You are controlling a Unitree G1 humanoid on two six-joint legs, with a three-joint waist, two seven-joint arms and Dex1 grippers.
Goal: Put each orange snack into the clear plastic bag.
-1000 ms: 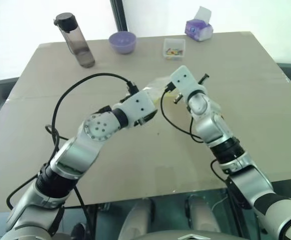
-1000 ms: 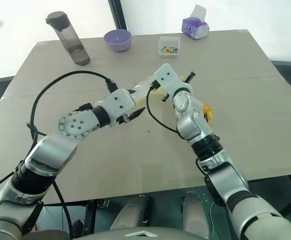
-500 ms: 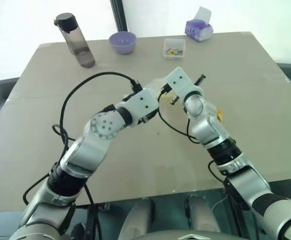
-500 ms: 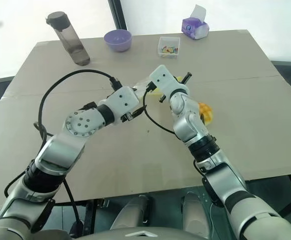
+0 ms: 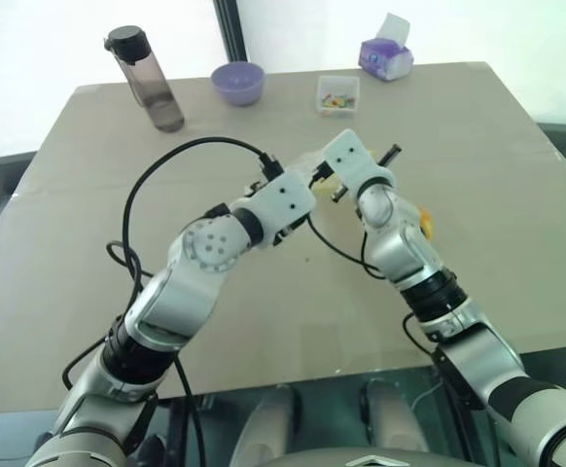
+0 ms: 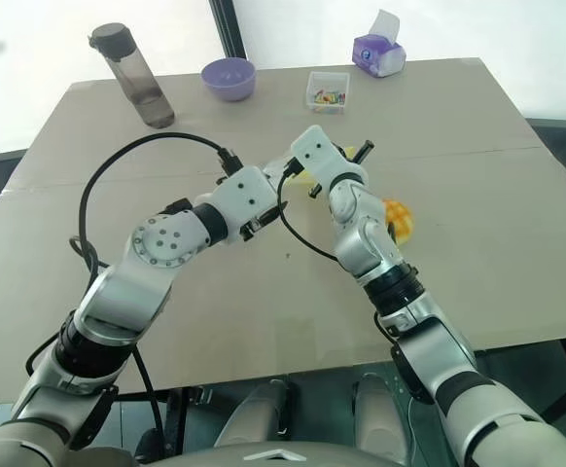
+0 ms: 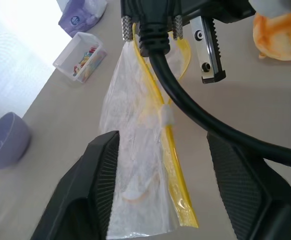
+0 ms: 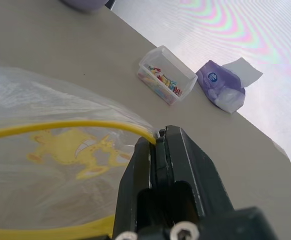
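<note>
At 12 o'clock of your half-open left jaws (image 7: 160,190) hangs the clear plastic bag (image 7: 135,165), long axis toward you; right jaws (image 8: 158,150) clench its yellow strip.

both arms over table (image 5: 88,195), bottle (image 5: 147,78), bowl (image 5: 238,82)

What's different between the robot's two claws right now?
The right gripper is shut, pinching the clear plastic bag at its yellow-edged mouth; the left gripper is open, its fingers standing either side of the bag without pinching it. The right gripper holds the bag; the left gripper holds nothing. Both have black fingers and meet at the bag, while the orange snack lies on the table.
</note>
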